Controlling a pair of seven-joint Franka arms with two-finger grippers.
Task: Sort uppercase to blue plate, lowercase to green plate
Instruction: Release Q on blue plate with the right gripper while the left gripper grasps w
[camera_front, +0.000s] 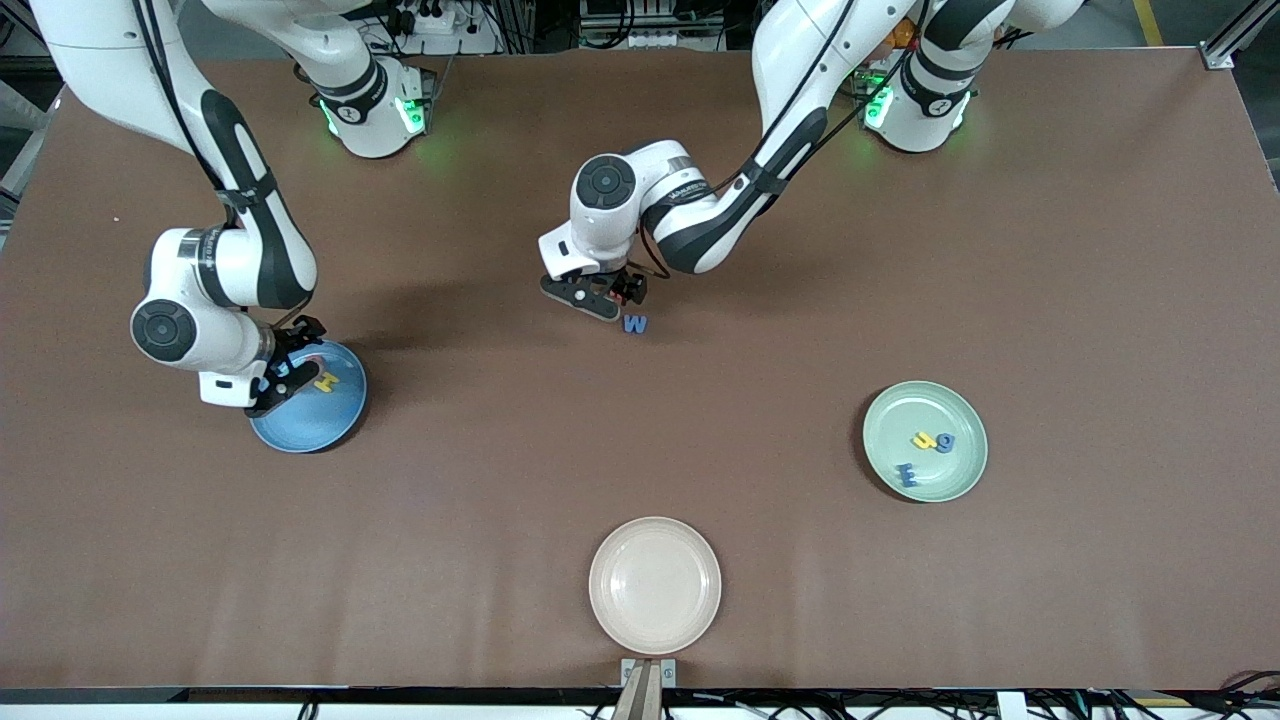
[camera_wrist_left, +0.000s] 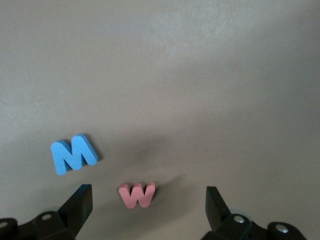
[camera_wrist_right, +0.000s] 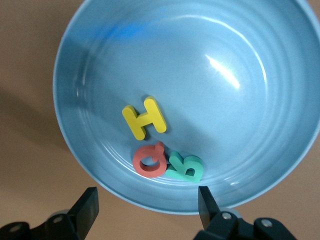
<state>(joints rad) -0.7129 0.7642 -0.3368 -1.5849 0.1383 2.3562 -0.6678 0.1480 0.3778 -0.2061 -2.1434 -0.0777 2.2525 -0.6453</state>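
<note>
While the right gripper (camera_wrist_right: 145, 207) hangs with jaws wide over the round light blue plastic plate (camera_wrist_right: 250, 75), we see yellow foam H (camera_wrist_right: 144, 118), red Q (camera_wrist_right: 149, 159) and teal R (camera_wrist_right: 186, 167) in it. The left gripper (camera_wrist_left: 148, 205), jaws spread, hovers over the small red foam w (camera_wrist_left: 137, 194) beside the larger blue foam W (camera_wrist_left: 73, 154).

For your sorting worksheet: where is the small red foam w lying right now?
The small red foam w lies on the bare brown table mid-table, beside the larger blue foam W, under the open left gripper, on no plate.
</note>
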